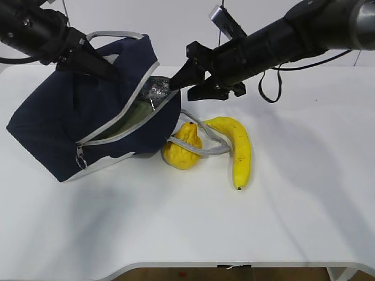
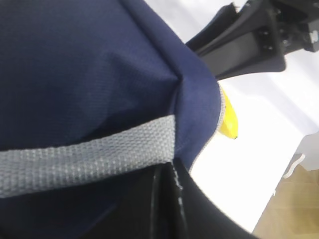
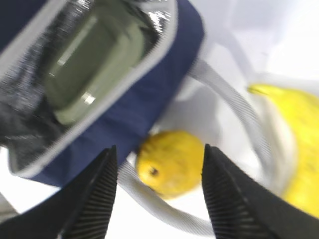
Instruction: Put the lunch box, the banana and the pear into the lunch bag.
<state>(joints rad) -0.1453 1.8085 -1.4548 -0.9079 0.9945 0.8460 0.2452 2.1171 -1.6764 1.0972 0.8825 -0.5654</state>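
Navy lunch bag (image 1: 53,126) (unlabelled), lunch box (image 3: 92,62) inside

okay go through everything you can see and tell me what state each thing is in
lunch bag: unzipped, tilted, top held by left hand.
lunch box: inside the bag, lid on.
pear: on table against the bag, strap across it.
banana: on table, untouched.
right hand: open, empty, above the pear.
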